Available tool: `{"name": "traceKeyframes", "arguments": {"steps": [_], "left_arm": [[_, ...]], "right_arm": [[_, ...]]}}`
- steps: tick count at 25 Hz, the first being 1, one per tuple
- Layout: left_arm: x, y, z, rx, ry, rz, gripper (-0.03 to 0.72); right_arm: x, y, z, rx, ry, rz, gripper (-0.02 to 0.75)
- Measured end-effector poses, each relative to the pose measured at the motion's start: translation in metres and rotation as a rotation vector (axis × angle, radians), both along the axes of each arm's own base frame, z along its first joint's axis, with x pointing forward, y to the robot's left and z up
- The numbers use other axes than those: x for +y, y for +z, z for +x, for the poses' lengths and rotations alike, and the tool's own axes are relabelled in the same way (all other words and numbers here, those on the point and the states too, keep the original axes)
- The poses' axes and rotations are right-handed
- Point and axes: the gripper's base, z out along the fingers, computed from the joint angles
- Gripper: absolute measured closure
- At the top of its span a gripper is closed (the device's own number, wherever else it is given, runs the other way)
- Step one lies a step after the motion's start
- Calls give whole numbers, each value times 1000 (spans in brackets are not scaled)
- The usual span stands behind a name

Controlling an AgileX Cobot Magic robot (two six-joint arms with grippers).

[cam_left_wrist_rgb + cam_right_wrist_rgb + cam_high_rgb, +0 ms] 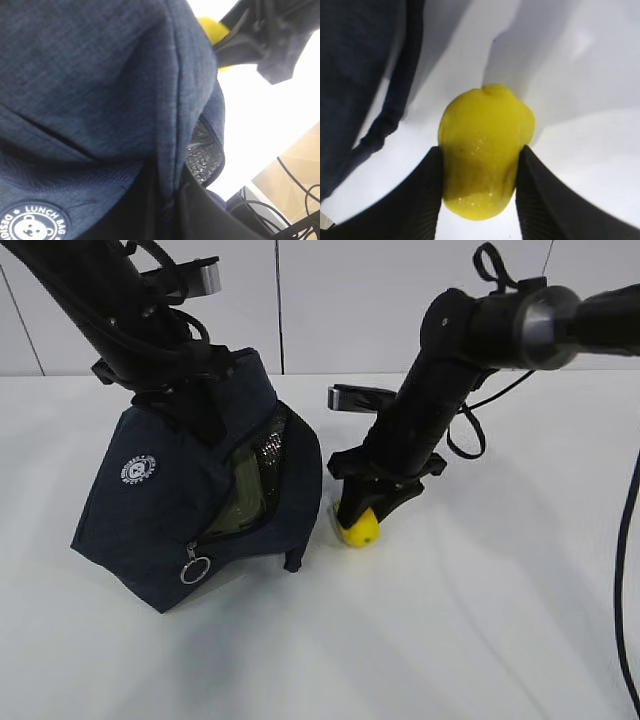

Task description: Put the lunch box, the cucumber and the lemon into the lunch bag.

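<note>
Navy lunch bag (170,510) beside lemon (360,530)

- The bag (150,510) is dark navy, with a faintly heathered denim-like weave.
- Its round logo (139,470) is printed in white on the navy cloth, with lettering and a small bear face.
- The lining (202,157) inside the bag's mouth is silver foil with a fine grid pattern.
- Something pale green (240,495) shows through the bag's opening.
- The zipper ring (194,569) is silver metal.
- The lemon (485,147), right of the bag, is bright yellow with a glossy, pitted skin.
- The fingers (417,200) on either side of the lemon are black, finely ribbed.
- The table (480,620) is white.
</note>
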Motion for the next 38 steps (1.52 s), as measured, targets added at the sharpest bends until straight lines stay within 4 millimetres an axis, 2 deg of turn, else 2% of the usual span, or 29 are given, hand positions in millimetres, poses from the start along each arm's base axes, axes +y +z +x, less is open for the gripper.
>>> {"name": "traceKeyframes", "arguments": {"steps": [5,9,16,18,23,28,31,38], "left_arm": [[0,0,0,1,0,0,669],[0,0,0,3,-1,-1,669],[0,0,0,4,-1,-2,669],[0,0,0,5,0,-3,669],[-1,0,-1,7,1,-8,669],[-1,0,-1,9,1,-12,669],[-1,0,-1,9,1,-12,669],[0,0,0,10,4,-14,669]], "right_arm": [[-13,41,11,-94,-47,50,417],[-18,69,13,-122,-77,154,419],[-1,87,6,-85,-16,421,420],[3,83,8,-70,-16,474,420],[10,58,14,-15,-25,519,419],[28,43,12,12,-1,601,403],[34,41,11,12,14,613,370],[34,41,11,5,17,618,224]]}}
